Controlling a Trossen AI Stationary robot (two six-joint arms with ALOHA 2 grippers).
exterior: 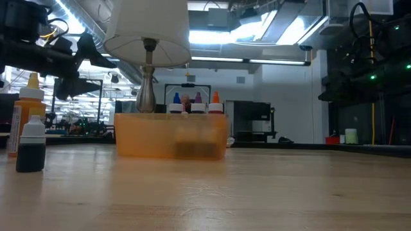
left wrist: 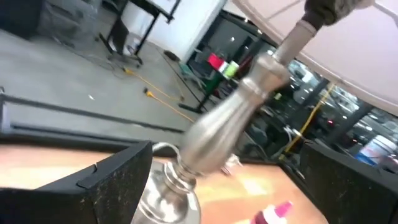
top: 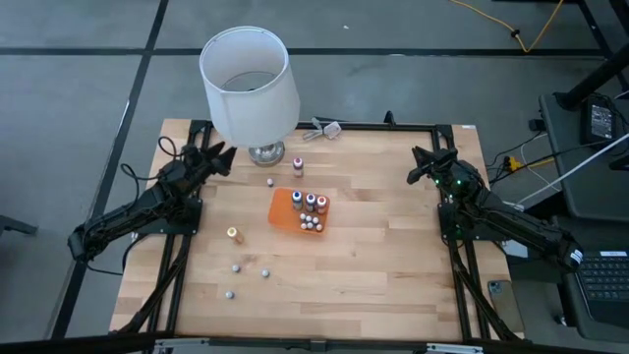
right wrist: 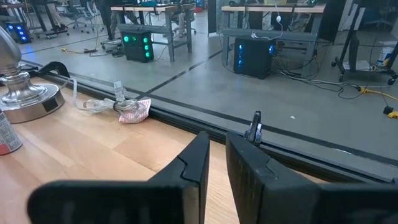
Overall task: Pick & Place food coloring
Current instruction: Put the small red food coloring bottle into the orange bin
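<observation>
mostly tiny white-capped food coloring bottles (top: 311, 205) stand in the orange tray (top: 283, 210); left gripper (top: 222, 155) apart, right gripper (top: 421, 161) nearly together.

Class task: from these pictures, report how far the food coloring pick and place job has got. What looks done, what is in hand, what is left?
Done: several bottles stand in the orange tray.
In hand: nothing. The left claw sits open near the lamp; the right claw waits near the far right edge, nearly closed and empty.
Left: loose bottles still on the table, including an orange one, one beside the lamp base and small ones toward the near edge.
</observation>
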